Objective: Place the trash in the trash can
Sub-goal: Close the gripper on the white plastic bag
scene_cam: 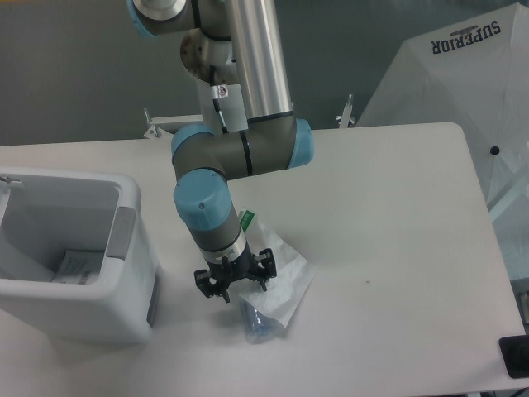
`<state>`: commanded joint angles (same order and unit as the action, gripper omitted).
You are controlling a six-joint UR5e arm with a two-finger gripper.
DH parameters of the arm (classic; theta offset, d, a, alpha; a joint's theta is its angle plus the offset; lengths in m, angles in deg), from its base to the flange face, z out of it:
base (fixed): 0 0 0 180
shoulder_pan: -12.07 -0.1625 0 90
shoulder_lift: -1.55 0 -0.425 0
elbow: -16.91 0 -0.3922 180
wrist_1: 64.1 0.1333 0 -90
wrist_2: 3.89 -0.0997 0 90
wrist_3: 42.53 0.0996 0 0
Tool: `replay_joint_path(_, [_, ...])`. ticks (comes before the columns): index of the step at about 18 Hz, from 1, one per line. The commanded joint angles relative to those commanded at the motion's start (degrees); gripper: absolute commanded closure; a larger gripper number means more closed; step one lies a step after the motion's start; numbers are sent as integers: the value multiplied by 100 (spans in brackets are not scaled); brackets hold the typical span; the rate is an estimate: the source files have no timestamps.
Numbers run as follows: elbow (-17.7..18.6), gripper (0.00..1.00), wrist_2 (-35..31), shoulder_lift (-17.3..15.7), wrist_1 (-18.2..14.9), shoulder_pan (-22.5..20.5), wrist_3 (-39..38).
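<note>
With the gripper (234, 284) down on the bag (277, 277), jaws seemingly open, pickup's in hand: close, lift, carry to the trash can (124, 248) at 9 o'clock.

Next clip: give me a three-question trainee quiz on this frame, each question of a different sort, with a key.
1. True or false: the plastic bag already lies inside the bin.
2. On which side of the picture does the bin stand? A) left B) right C) far back
3. Fill in: the hand is low over the near-left part of the ____.

Key: 1 false, the bag lies on the table, beside the bin. 2 A. 3 bag. The hand has not yet closed on it.
</note>
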<state>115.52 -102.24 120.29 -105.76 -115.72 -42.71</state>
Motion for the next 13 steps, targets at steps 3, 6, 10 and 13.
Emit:
replay_joint_path(3, [9,56,9,-9,9,0,9])
replay_joint_path(6, [26,60,52,-61,18,-9,79])
replay_joint_path(10, [70,62,140,-158,26,-35,123])
replay_joint_path(13, [97,64,202,-176,26,-44,158])
